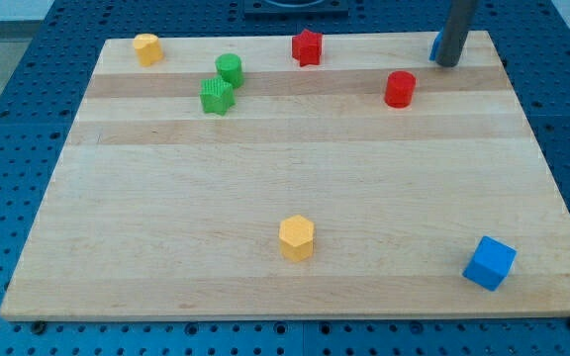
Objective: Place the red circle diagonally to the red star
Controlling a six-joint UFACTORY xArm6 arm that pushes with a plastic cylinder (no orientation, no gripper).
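The red circle stands on the wooden board at the view's upper right. The red star stands near the board's top edge, up and to the left of the circle. My rod comes down at the view's top right, and my tip rests on the board just up and to the right of the red circle, apart from it. A small blue block shows partly behind the rod on its left side.
A green circle and a green star sit close together at upper left. A yellow block is at the top left corner. A yellow hexagon is at bottom centre, a blue cube at bottom right.
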